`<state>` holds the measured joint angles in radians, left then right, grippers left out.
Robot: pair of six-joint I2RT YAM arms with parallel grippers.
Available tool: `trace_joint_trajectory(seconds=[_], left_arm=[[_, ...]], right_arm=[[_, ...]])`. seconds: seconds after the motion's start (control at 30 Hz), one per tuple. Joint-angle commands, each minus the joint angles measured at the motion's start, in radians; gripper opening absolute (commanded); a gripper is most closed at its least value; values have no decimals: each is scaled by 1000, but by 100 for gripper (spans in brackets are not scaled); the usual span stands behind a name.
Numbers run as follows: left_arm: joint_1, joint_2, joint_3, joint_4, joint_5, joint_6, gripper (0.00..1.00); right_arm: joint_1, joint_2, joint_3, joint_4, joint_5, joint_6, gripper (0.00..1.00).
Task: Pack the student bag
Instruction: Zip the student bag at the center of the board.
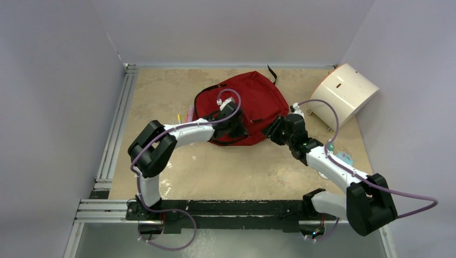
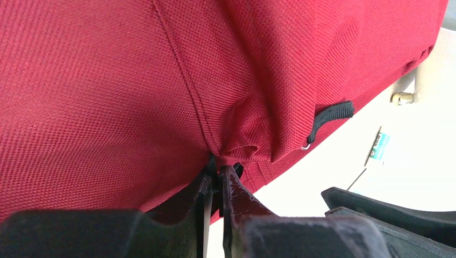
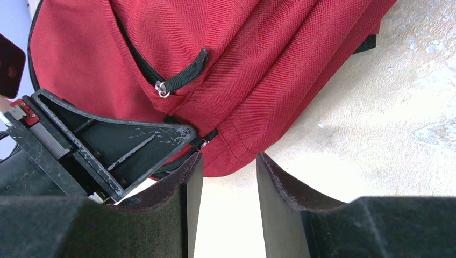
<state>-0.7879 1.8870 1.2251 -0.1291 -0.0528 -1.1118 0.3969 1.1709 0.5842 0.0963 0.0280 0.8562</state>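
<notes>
Red fabric of the student bag (image 1: 258, 102), lying mid-bench (image 1: 242, 172), is pinched at its hem by my left tool (image 2: 215, 173), right tool (image 3: 228, 159) gaping empty beside the corner, so I'd hold steady and grab the zipper pull (image 3: 180, 80), since it looks zipped and I can't see inside.

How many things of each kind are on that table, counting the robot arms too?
Robot arms: 2 (left arm, right arm)
Red student bag: 1
White rounded box: 1
Markers left of the bag: about 3, plus a few more small items at the right
Total: 4 big things
</notes>
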Motion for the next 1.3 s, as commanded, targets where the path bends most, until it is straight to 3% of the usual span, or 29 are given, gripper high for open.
trace_joint_trajectory(seconds=[0.0, 0.2, 0.27, 0.33, 0.93, 1.07, 1.27], left_arm=[[-7, 4, 39, 61, 21, 37, 2], [-7, -13, 39, 78, 28, 105, 0], [-7, -24, 39, 80, 19, 139, 0], [-7, -33, 38, 83, 8, 172, 0], [-7, -71, 24, 81, -44, 246, 0], [-7, -81, 21, 73, -59, 250, 0], [-8, -100, 11, 33, -99, 261, 0]], right_arm=[[-4, -14, -2, 20, 9, -13, 44], [-5, -49, -47, 36, 11, 14, 45], [-6, -62, -68, 47, 13, 49, 59], [-5, -64, -86, 71, 12, 68, 63], [-16, 210, -72, 291, -77, 198, 63], [-32, 250, -70, 327, -77, 205, 49], [-63, 245, -79, 343, -44, 206, 7]])
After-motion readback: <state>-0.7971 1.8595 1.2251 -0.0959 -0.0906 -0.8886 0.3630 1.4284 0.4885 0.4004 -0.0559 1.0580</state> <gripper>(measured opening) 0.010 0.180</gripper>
